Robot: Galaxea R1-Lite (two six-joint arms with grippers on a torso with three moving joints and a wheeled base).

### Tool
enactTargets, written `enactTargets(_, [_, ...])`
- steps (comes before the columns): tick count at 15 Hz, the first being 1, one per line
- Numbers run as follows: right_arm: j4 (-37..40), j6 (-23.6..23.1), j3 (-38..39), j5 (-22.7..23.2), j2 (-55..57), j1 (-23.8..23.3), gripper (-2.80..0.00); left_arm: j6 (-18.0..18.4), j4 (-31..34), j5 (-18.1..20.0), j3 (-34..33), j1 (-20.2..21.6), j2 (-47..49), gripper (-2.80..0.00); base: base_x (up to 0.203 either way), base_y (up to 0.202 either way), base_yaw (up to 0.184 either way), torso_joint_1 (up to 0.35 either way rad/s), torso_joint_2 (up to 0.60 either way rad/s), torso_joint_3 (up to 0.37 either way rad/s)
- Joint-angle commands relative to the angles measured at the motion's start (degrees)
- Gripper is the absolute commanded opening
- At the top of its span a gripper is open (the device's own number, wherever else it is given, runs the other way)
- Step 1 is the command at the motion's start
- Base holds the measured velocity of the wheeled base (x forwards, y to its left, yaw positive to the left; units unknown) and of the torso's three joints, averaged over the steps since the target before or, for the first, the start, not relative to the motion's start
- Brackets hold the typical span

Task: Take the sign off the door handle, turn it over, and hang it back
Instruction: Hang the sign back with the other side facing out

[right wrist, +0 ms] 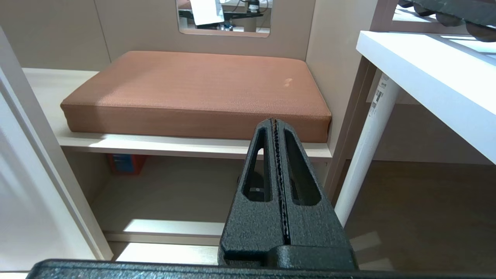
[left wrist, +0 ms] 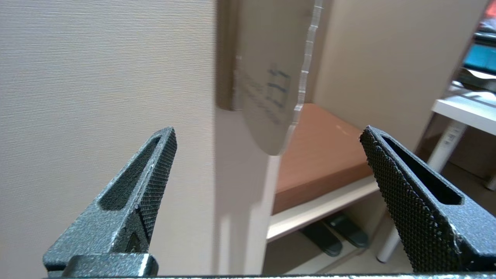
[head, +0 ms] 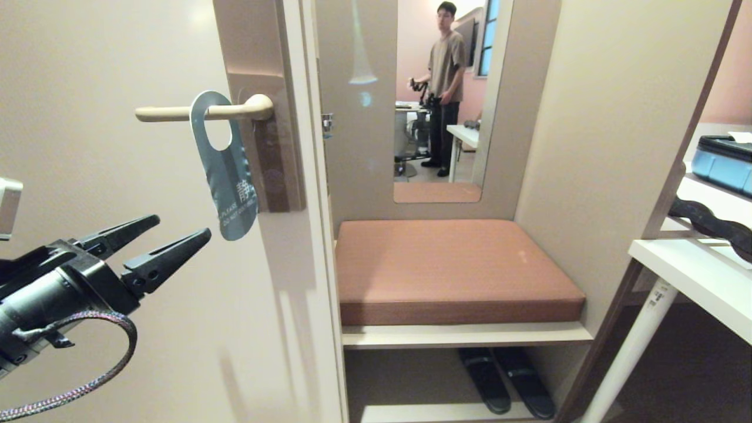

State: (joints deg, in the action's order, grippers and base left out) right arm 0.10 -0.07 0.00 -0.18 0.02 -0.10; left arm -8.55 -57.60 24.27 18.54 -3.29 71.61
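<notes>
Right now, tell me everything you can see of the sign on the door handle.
The sign is a flat, thin card hanger with rounded ends, blue-grey side outward, bearing small white lettering near its lower end. It hangs by its oval hole on the door handle, tilted, lower end swung toward the door's edge. Only the handle touches it; the open left claw waits below, apart.
</notes>
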Motion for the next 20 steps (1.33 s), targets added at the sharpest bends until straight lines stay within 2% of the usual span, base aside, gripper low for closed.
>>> enactTargets(1, [0.0, 0.0, 0.0, 0.0, 0.0, 0.0, -2.80, -0.1, -0.3, 0.2, 0.2, 0.8, 0.3, 0.00, 0.000, 0.000, 0.000, 0.000, 0.00, 0.000])
enactTargets(2, [0.0, 0.0, 0.0, 0.0, 0.0, 0.0, -2.80, -0.1, -0.3, 0.2, 0.2, 0.8, 0.5, -2.80, 0.000, 0.000, 0.000, 0.000, 0.00, 0.000])
enactTargets(5, [0.0, 0.0, 0.0, 0.0, 0.0, 0.0, -2.80, 0.0, -0.3, 0.3, 1.0, 0.8, 1.9, -2.80, 0.000, 0.000, 0.000, 0.000, 0.00, 0.000])
enactTargets(10, [0.0, 0.0, 0.0, 0.0, 0.0, 0.0, -2.80, 0.1, -0.3, 0.4, 8.8, 0.7, 7.9, -2.80, 0.000, 0.000, 0.000, 0.000, 0.00, 0.000])
enactTargets(13, [0.0, 0.0, 0.0, 0.0, 0.0, 0.0, -2.80, 0.1, -0.3, 0.4, 11.0, 0.3, 9.4, -2.80, 0.000, 0.000, 0.000, 0.000, 0.00, 0.000])
enactTargets(20, [0.0, 0.0, 0.0, 0.0, 0.0, 0.0, -2.80, 0.3, -0.3, 0.4, 13.3, -3.7, 12.1, -2.80, 0.000, 0.000, 0.000, 0.000, 0.00, 0.000])
